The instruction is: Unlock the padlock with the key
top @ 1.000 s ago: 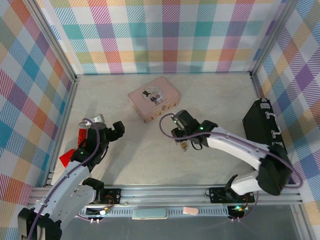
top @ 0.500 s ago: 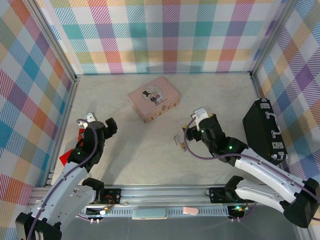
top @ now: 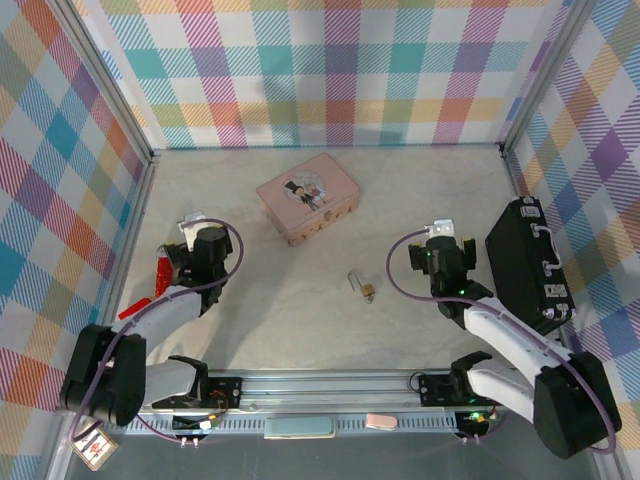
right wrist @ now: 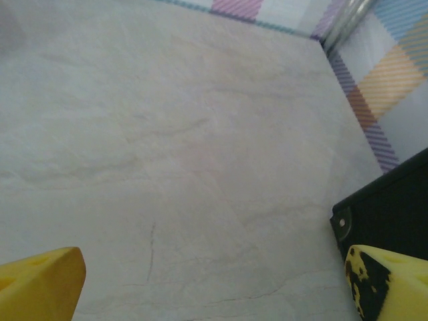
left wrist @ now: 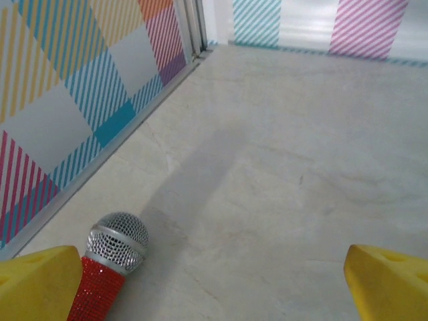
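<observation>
The tiny brass padlock lies on the table's middle, between the two arms and touched by neither. A thin silver piece sticks out at its far-left end; I cannot tell whether it is the key or the shackle. My left gripper is drawn back at the left, open, its yellow fingertips wide apart over bare table. My right gripper is drawn back at the right, also open with nothing between its fingertips.
A pink illustrated tin stands at the back centre. A red-and-silver toy microphone lies beside the left gripper, with a red card near it. A black case stands along the right wall.
The right gripper opened, left the padlock on the table and pulled back to the right. The left arm drew back toward the left side.
</observation>
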